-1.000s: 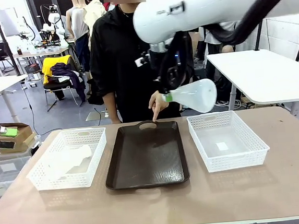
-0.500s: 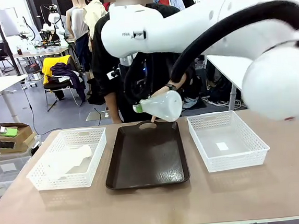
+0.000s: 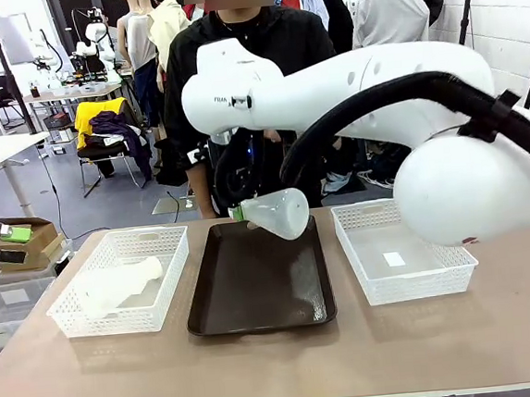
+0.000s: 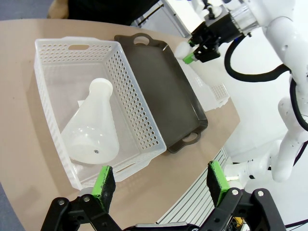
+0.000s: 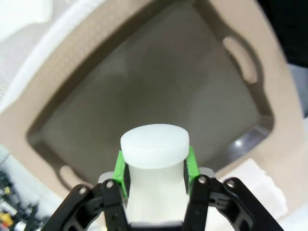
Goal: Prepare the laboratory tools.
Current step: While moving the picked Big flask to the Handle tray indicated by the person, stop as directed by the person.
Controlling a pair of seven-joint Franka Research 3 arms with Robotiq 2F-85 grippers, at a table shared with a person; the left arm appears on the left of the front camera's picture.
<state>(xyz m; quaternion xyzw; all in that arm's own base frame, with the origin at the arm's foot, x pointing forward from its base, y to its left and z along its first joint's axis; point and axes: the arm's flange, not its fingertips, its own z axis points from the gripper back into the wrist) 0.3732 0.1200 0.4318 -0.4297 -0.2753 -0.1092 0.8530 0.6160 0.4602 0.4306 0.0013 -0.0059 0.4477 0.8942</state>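
My right gripper (image 3: 238, 212) is shut on the neck of a frosted white conical flask (image 3: 280, 214). It holds the flask tilted on its side in the air above the far half of the dark brown tray (image 3: 260, 296). In the right wrist view the flask's rim (image 5: 154, 139) sits between the green pads (image 5: 120, 168) of the right gripper (image 5: 155, 166), with the tray (image 5: 159, 91) below. A second flask (image 4: 91, 132) lies on its side in the left white basket (image 4: 132, 103). My left gripper (image 4: 160, 180) hangs open to the left of that basket, off the table's left edge, holding nothing.
Another white lattice basket (image 3: 421, 285) stands right of the tray with a small white slip in it. A person in black (image 3: 187, 103) stands at the far side of the table, behind my right arm. Bare tabletop (image 3: 280, 364) runs along the near edge.
My right arm has swung left and down, carrying the flask from above the right basket to over the tray. The person's hand at the tray handle has gone from sight.
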